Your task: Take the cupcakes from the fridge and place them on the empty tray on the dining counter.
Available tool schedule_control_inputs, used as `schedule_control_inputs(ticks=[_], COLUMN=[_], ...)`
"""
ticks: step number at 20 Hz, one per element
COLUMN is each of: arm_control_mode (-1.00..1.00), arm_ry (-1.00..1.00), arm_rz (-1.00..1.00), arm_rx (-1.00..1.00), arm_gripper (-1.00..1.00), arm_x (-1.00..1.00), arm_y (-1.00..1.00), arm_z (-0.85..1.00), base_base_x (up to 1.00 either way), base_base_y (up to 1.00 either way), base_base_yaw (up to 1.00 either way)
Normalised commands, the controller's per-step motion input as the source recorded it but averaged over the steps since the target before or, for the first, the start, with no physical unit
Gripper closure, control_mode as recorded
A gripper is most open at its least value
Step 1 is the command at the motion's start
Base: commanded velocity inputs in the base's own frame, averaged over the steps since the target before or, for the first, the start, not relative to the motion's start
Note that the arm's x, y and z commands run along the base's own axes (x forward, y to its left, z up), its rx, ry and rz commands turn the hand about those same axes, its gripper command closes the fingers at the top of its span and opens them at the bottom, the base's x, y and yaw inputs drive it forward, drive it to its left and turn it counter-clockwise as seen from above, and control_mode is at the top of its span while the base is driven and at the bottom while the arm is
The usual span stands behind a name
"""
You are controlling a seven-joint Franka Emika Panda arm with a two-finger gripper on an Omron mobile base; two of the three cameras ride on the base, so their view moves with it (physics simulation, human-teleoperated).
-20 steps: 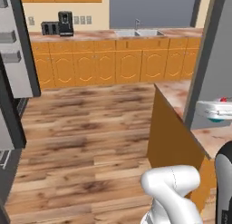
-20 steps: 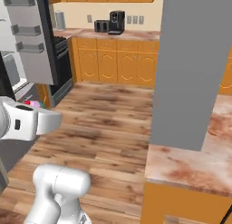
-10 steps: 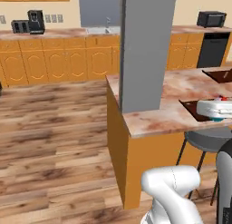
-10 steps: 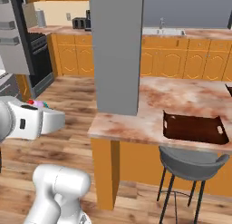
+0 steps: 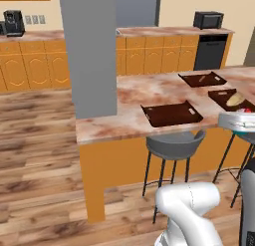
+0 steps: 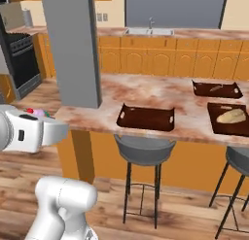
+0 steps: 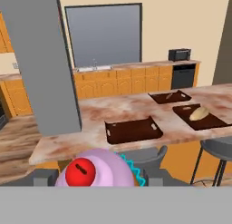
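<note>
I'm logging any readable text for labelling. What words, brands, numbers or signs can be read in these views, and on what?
None: no legible words, brands, numbers or signs.
The microwave, the coffee machine, the empty tray and the pink-frosted cupcake bear no readable text.

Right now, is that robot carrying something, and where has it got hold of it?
Yes: the pink-frosted cupcake with a red cherry sits in the tool, which grips it low down, by the teal wrapper. The exact contact is hidden.

Marbled stone dining counter (image 5: 134, 93), wooden floor (image 5: 35, 140)
</note>
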Motion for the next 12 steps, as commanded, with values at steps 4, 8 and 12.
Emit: schedule_control_inputs(ticks=[4,8,12], arm_control_mode=[1.00,1.00,1.00], arm_ry=[0.00,0.00,0.00], arm_rz=[0.00,0.00,0.00], arm_rx=[0.00,0.00,0.00], arm_gripper=[1.00,1.00,1.00], arm_x=[0.00,0.00,0.00], arm_y=[0.00,0.00,0.00], arm_z=[0.00,0.00,0.00], base_base_x=[1.00,1.00,0.93], base_base_y=[-0.81,-0.27,-0.01], base_base_yaw=[0.14,0.18,0.08])
